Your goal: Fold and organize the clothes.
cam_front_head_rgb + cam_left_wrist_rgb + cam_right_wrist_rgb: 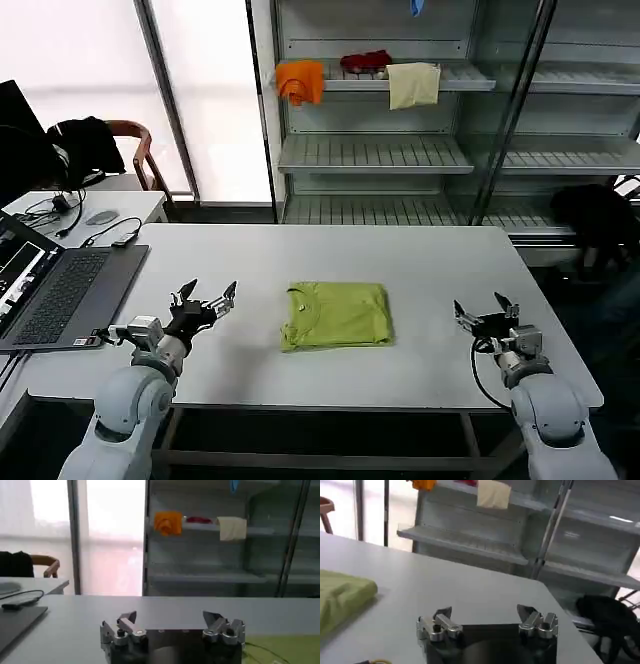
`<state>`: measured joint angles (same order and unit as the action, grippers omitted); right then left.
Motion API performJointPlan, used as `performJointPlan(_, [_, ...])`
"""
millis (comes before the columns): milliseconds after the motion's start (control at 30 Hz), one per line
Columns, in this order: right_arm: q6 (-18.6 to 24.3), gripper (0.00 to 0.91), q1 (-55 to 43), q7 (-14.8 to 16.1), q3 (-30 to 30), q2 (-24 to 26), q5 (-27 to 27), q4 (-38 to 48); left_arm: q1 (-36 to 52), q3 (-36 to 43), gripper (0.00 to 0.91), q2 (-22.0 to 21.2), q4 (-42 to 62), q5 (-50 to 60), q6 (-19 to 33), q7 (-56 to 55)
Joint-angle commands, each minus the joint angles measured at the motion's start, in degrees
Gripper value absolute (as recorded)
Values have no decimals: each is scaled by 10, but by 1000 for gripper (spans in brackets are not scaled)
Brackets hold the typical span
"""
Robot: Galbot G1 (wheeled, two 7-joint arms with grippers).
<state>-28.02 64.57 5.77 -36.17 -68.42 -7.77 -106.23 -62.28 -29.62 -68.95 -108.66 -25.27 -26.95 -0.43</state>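
The T-shirt is laid folded into a compact, roughly square packet near the middle of the white table, a little toward the front edge, with its collar turned toward the robot's left. Bare tabletop is left on every side of it, widest toward the sides. The left gripper is held well above the table, near the shirt's left edge but apart from it, fingers spread and empty. The right gripper is held well apart from the shirt's right edge, close to the table's right front corner, likewise spread and empty. A laptop is set at the table's left edge. Shelves are seen behind the table.
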Motion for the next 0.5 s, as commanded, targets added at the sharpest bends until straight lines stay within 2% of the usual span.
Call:
performJointPlan(33, [3,907,2,10,-9,6,-3,-2,0,-1,907,1,4,1,4,2])
performJointPlan(500, [3,907,3,11,-8,-1,-2,-4,-2,-2,907,1,7,1,8,4])
